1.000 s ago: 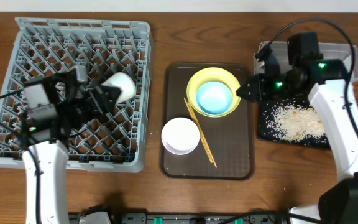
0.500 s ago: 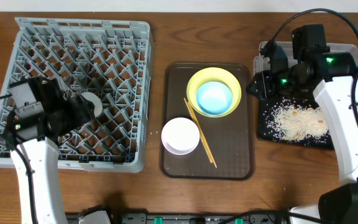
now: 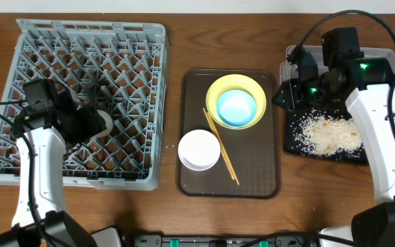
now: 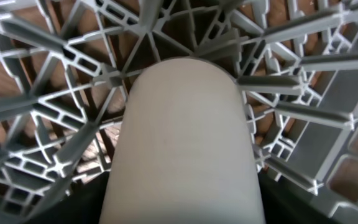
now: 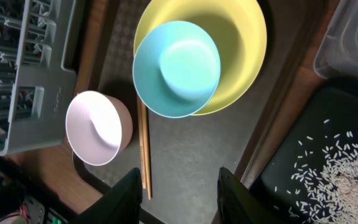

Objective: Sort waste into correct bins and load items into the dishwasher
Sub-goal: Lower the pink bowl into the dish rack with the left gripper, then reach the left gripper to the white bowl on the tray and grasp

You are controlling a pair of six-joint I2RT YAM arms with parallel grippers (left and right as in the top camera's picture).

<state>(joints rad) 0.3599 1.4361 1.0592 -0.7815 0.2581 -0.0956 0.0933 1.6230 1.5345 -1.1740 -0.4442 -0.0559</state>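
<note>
Low, left arm [image 3: 41, 140] bent over cup [image 3: 102, 122] in rack [image 3: 137, 42].

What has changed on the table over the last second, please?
The left gripper carried the white cup leftward from the right side of the dish rack to its middle, where it now sits; whether it has been let go cannot be told. The right gripper, open, drew back slightly from the yellow plate. Plate, blue bowl, white bowl, chopsticks and rice stayed put.
</note>
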